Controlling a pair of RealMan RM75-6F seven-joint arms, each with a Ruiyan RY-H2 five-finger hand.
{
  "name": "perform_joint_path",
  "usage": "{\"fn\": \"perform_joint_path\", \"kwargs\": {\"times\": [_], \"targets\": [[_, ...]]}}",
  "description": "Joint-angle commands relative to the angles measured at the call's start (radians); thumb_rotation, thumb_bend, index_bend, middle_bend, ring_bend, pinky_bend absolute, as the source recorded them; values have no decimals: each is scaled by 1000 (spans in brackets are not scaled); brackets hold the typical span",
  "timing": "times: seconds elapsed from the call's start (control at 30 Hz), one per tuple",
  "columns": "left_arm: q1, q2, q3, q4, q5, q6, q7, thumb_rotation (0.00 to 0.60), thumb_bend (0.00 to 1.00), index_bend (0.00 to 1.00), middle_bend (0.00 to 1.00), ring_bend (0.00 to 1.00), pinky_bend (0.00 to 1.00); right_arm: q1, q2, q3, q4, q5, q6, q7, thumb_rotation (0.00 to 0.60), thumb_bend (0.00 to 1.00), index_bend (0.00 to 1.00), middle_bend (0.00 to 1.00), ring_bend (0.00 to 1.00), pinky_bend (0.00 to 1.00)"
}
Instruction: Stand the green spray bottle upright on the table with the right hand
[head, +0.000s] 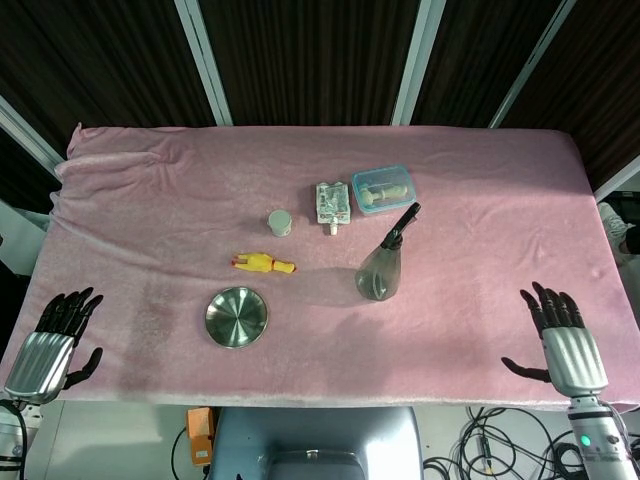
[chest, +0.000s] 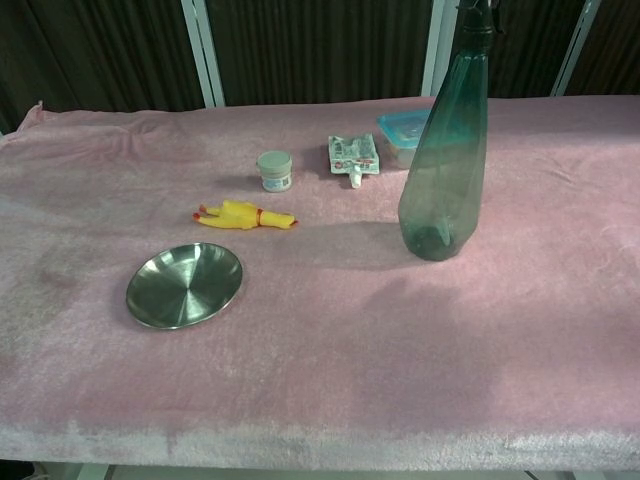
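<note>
The green spray bottle (head: 384, 263) stands upright on the pink table cloth (head: 480, 200), right of centre; in the chest view the bottle (chest: 446, 160) rises tall with its black nozzle at the top edge. Nothing touches it. My right hand (head: 565, 342) hovers at the table's front right edge, well away from the bottle, fingers spread and empty. My left hand (head: 48, 347) hangs off the front left corner, fingers apart, holding nothing. Neither hand shows in the chest view.
A steel bowl (head: 237, 317) lies front left of the bottle. A yellow rubber chicken (head: 264, 263), a small grey jar (head: 280, 222), a white pouch (head: 332, 203) and a blue lidded box (head: 383, 189) sit behind and to the left.
</note>
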Motion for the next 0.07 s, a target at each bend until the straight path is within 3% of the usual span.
{"fn": "perform_joint_path", "kwargs": {"times": [0.03, 0.07], "targets": [[4, 0, 3, -5, -1, 1, 10, 600, 405, 28, 0, 0, 11, -86, 18, -37, 11, -83, 84, -3, 600, 222, 0, 0, 0, 0], [6, 0, 3, -7, -1, 3, 13, 600, 405, 28, 0, 0, 12, -82, 16, -35, 9, -75, 65, -7, 600, 222, 0, 0, 0, 0]]}}
